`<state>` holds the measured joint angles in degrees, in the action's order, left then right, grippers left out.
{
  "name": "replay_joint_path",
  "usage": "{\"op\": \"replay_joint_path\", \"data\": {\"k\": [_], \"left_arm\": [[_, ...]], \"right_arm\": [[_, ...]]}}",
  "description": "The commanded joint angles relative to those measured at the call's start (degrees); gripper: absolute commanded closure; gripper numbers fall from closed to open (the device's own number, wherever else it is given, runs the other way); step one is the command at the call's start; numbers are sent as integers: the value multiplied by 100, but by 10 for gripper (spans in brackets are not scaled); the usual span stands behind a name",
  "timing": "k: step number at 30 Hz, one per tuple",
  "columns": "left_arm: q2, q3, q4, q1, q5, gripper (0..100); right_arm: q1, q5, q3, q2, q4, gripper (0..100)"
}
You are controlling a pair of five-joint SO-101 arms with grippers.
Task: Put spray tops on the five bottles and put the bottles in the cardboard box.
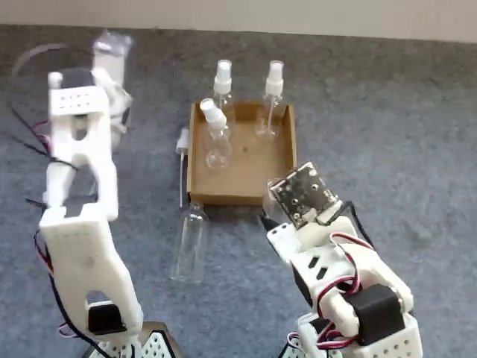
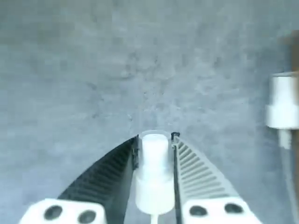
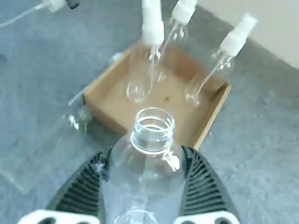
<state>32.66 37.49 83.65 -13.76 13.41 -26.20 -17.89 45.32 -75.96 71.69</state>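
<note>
Three of five units complete: clear plastic bottles with white spray tops fitted, standing upright in the shallow brown cardboard box (image 1: 246,170). These are the far-left bottle (image 1: 222,88), the far-right bottle (image 1: 273,89) and the near-left bottle (image 1: 216,138).

Unit four, in hand: clear open-necked bottle (image 3: 148,158), no top, gripped upright between the right arm's fingers (image 3: 201,182) just short of the box's near wall. Probable partner: white spray top with dip tube (image 2: 154,163), clamped between the left arm's fingers (image 2: 110,175), well apart from that bottle, out over the grey carpeted counter (image 1: 387,112).

Unit five, untouched: clear uncapped bottle (image 1: 189,239) lying on its side on the counter near the box's near-left corner. A loose white spray top (image 1: 182,145) with a long tube lies alongside the box's left wall.

Outstanding, by estimate: two tops to fit, two bottles to box. Progress is roughly three-fifths.
</note>
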Motion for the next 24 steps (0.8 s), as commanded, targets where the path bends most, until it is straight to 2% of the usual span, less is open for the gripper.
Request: {"op": "replay_joint_path", "data": {"k": [1, 8, 12, 17, 24], "left_arm": [[-1754, 593, 985, 48, -141, 976], [-4365, 611, 1565, 857, -765, 976], [-5473, 611, 1556, 1789, -1116, 976], [-5842, 620, 1266, 3169, -1477, 976], [-5455, 611, -18, 4593, -1635, 976]], "right_arm": [[-92, 607, 629, -48, -1262, 995], [-549, 703, 2193, -92, -2923, 995], [-602, 1090, 2440, -92, -3196, 995], [-611, 1284, 2457, -242, -3213, 995], [-593, 1284, 3178, -2158, -3187, 995]]}}
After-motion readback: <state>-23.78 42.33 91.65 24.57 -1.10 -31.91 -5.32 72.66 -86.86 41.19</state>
